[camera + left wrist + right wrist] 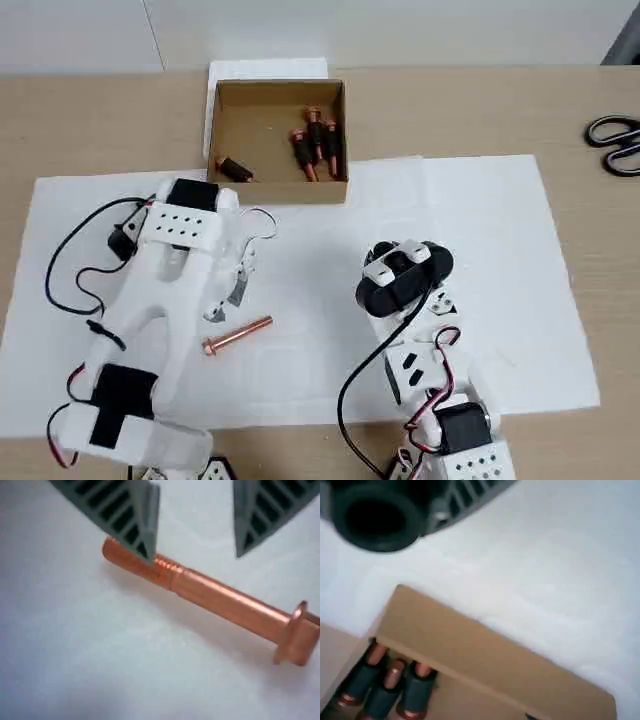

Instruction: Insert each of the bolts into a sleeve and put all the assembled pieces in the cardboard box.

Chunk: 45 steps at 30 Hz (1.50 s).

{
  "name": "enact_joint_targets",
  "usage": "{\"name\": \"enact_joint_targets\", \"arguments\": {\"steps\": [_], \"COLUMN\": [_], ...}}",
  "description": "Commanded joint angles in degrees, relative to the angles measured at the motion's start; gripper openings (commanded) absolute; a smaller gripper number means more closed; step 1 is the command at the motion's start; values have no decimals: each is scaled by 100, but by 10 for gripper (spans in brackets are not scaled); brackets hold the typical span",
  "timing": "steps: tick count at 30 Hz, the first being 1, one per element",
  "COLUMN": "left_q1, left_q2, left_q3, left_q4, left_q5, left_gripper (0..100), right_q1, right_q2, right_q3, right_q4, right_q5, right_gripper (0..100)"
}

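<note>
A copper bolt (pixel 238 335) lies loose on the white sheet. My left gripper (pixel 232 290) hangs just above it, open. In the left wrist view its left grey fingertip is over the threads and its right one beside the smooth shank of the bolt (pixel 215 600), without touching it. My right gripper (pixel 403 265) is at mid-table, shut on a black sleeve (pixel 375 517) whose hollow end faces the wrist camera. The cardboard box (pixel 225 120) stands at the back and holds several assembled bolt-and-sleeve pieces (pixel 318 145). The box wall (pixel 485 650) and three of those pieces (pixel 390 685) also show in the right wrist view.
A white paper sheet (pixel 480 230) covers the wooden table under both arms. Black scissors (pixel 615 140) lie at the far right edge. Black cables trail from both arms near the front edge.
</note>
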Motion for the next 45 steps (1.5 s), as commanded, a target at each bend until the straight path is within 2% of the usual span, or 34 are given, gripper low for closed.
{"name": "enact_joint_targets", "arguments": {"steps": [1, 10, 17, 27, 42, 45], "left_q1": [220, 404, 413, 440, 431, 387], "left_q2": [35, 554, 607, 659, 668, 668], "left_q3": [-189, -189, -215, 514, 523, 286], "left_q4": [149, 149, 149, 141, 53, -167], "left_q5": [0, -26, -26, -26, -35, -35], "left_gripper": [105, 113, 256, 258, 259, 260], "right_q1": [13, 13, 13, 13, 13, 13], "right_q2": [-92, -92, -101, -101, -101, -101], "right_q3": [-62, -53, -79, -62, -97, -97], "right_q4": [-92, -13, 154, 180, 180, 180], "right_q5": [44, 44, 44, 44, 44, 44], "right_gripper": [4, 4, 4, 4, 4, 4]}}
